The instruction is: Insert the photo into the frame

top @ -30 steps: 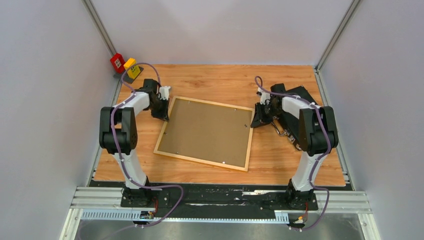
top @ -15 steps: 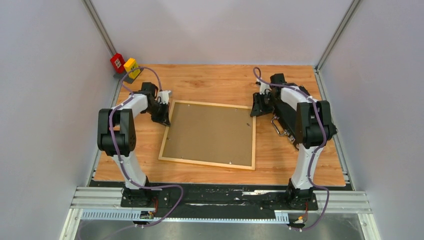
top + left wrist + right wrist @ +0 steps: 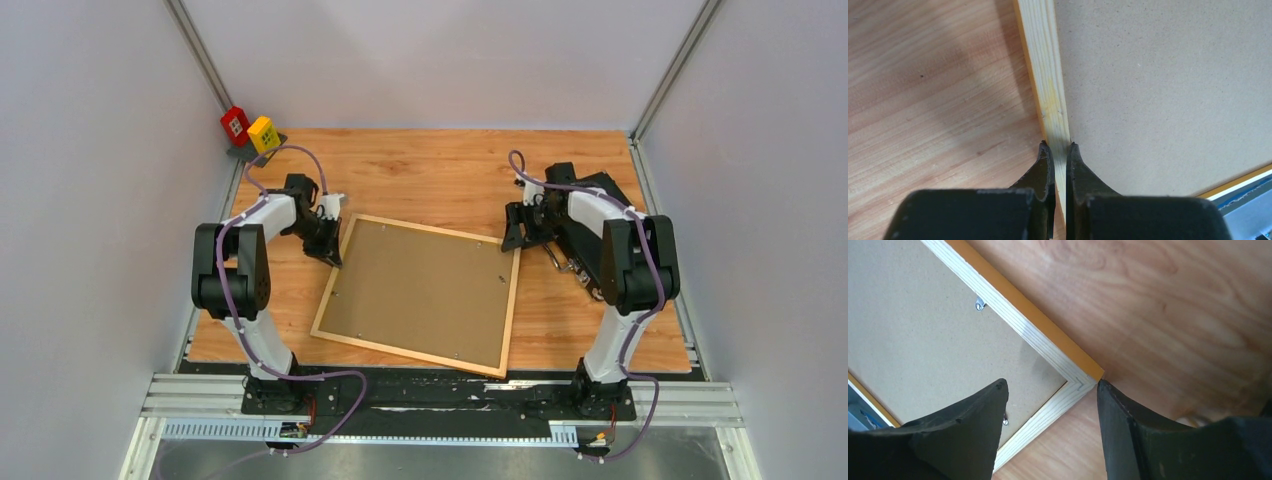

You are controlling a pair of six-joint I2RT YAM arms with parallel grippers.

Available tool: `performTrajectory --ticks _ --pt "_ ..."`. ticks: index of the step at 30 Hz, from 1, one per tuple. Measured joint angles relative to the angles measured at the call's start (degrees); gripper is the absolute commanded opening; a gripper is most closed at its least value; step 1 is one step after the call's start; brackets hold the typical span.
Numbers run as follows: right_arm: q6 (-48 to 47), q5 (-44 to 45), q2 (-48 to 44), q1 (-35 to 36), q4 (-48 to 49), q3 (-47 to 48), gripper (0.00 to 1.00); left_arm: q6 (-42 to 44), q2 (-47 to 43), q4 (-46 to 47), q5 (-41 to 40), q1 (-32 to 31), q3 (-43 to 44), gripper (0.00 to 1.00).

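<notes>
Top external view: frame [image 3: 418, 294] lies back-up on the surface [image 3: 440, 165], brown backing [image 3: 420, 290] in it, photo not visible. Left pincer [image 3: 1057, 150] is pinched on the frame's left rail, which runs straight ahead from its tips. Right pincer [image 3: 1050, 390] stands spread, straddling the far right corner without touching it. Left arm alone has hold; any shift of the frame likely pivots there.

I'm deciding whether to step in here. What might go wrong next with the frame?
The left gripper pinches only the thin rail of the frame, so it may twist or slip. The right gripper stands open around the far corner without holding it. The frame's near corner lies close to the table edge.
</notes>
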Motion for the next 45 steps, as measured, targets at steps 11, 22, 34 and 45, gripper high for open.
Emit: performTrajectory --ticks 11,22,34,45 --pt "0.26 0.37 -8.31 0.04 0.72 -10.19 0.67 -0.15 -0.31 0.13 -0.52 -0.39 -0.37 0.00" --pt "0.46 -1.01 -10.38 0.31 0.72 -12.79 0.65 -0.20 -0.50 0.39 -0.59 -0.42 -0.61 0.00" --pt "2.38 -5.49 -2.80 -0.11 -1.03 -4.83 0.63 2.56 -0.90 -1.05 0.00 -0.35 -1.11 0.59" --pt "2.49 -9.70 7.61 1.60 -1.73 14.25 0.64 8.02 -1.44 -7.78 8.02 -0.79 -1.11 0.91"
